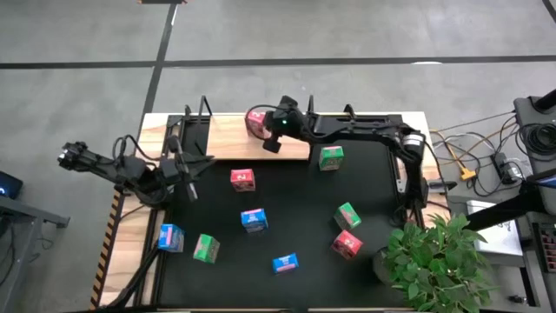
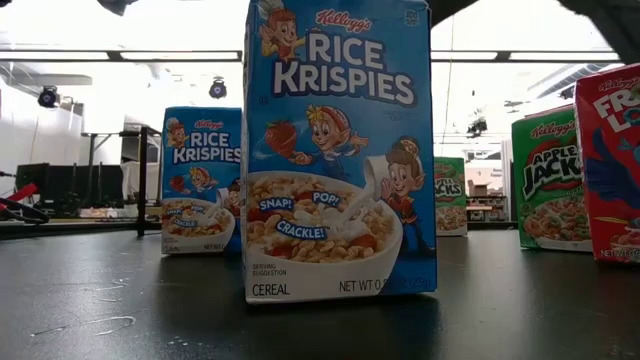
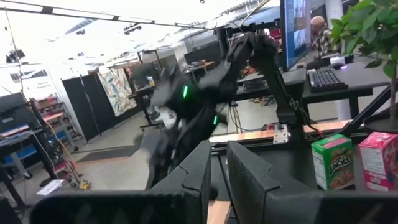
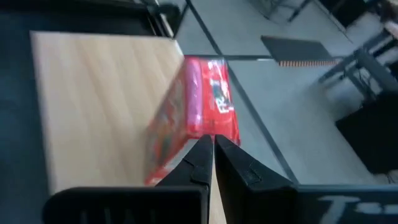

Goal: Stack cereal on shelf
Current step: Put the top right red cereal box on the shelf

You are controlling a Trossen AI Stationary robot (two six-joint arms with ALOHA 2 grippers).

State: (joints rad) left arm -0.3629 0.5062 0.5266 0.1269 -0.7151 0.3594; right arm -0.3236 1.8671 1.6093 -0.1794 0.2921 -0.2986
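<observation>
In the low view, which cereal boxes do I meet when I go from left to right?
Small blue Rice Krispies box → large blue Rice Krispies box → small far green Apple Jacks box → nearer green Apple Jacks box → red box at the right edge.

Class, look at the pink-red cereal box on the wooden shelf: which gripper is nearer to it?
The right. The right gripper sits right beside the pink-red box on the shelf, jaws shut. The left gripper waits off the shelf's near-left corner, over the mat.
</observation>
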